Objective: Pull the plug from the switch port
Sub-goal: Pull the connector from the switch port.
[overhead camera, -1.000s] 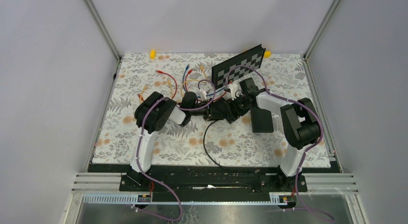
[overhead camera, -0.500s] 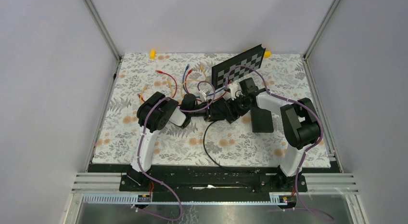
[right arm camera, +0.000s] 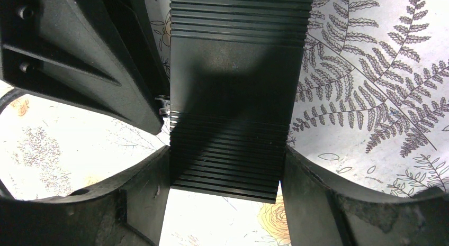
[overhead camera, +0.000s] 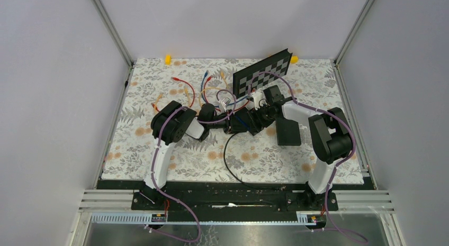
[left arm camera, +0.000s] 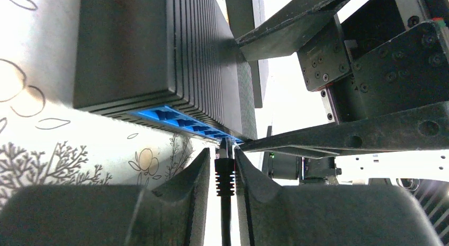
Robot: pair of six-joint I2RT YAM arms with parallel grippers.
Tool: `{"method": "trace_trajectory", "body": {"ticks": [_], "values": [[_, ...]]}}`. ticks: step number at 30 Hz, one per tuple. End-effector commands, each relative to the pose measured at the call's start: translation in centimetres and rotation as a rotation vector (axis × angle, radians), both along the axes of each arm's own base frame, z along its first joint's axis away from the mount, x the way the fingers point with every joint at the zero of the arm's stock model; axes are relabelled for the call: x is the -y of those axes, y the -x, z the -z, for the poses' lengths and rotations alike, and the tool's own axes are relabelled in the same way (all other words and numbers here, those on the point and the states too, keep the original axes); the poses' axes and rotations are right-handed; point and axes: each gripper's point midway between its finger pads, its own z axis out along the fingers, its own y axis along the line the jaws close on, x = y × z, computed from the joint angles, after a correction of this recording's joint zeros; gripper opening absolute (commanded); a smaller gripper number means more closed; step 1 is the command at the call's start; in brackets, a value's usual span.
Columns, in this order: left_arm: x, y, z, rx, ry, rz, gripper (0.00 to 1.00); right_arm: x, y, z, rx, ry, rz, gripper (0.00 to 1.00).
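The switch (left arm camera: 132,50) is a black ribbed box lying on the floral mat, with a row of blue ports (left arm camera: 180,120) along its edge. A black plug (left arm camera: 224,174) with a ribbed boot sits in the end port, and its cable runs back between my left gripper's (left arm camera: 222,153) fingers. Those jaws stand narrowly open round the boot: the right finger touches it and a sliver of light shows on the left. My right gripper (right arm camera: 225,166) is shut on the switch (right arm camera: 233,98), one finger on each long side. From above, both grippers meet at the switch (overhead camera: 249,120).
The plug's black cable (overhead camera: 226,156) loops toward the near edge. Loose coloured patch cables (overhead camera: 185,87) lie at the back left. A checkerboard panel (overhead camera: 263,72) leans at the back. A black box (overhead camera: 288,130) sits beside the right arm.
My left gripper's jaws have narrowed round the plug, and the left elbow has edged slightly toward the switch. The right arm and the switch have not moved.
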Motion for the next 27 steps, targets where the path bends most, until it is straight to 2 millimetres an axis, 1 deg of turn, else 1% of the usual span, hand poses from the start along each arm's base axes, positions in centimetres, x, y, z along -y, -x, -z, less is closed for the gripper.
{"method": "trace_trajectory", "body": {"ticks": [1, 8, 12, 16, 18, 20, 24, 27], "values": [[-0.9, 0.7, 3.2, -0.08, -0.049, -0.009, 0.25, 0.6, 2.0, 2.2, -0.108, 0.037, 0.001, 0.48], [-0.8, 0.1, 3.2, -0.086, -0.048, -0.014, 0.28, 0.7, 2.0, 2.3, -0.107, 0.041, 0.002, 0.47], [-0.8, -0.1, 3.2, -0.096, -0.049, -0.022, 0.27, 0.7, 2.0, 2.3, -0.108, 0.04, 0.001, 0.47], [-0.8, -0.2, 3.7, -0.114, -0.069, -0.027, 0.24, 0.8, 1.9, 2.2, -0.102, 0.042, 0.002, 0.47], [-0.8, -0.2, 3.6, -0.121, -0.059, -0.034, 0.23, 0.8, 1.9, 2.1, -0.101, 0.043, 0.001, 0.47], [-0.9, -0.3, 3.8, -0.133, -0.07, -0.042, 0.22, 0.8, 1.9, 2.1, -0.097, 0.044, 0.0, 0.47], [-0.9, -0.3, 3.4, -0.146, -0.06, -0.053, 0.17, 0.8, 1.7, 1.8, -0.081, 0.042, 0.005, 0.47], [-0.9, -0.6, 3.3, -0.151, -0.066, -0.06, 0.11, 1.0, 1.6, 1.8, -0.064, 0.048, 0.02, 0.46]]}}
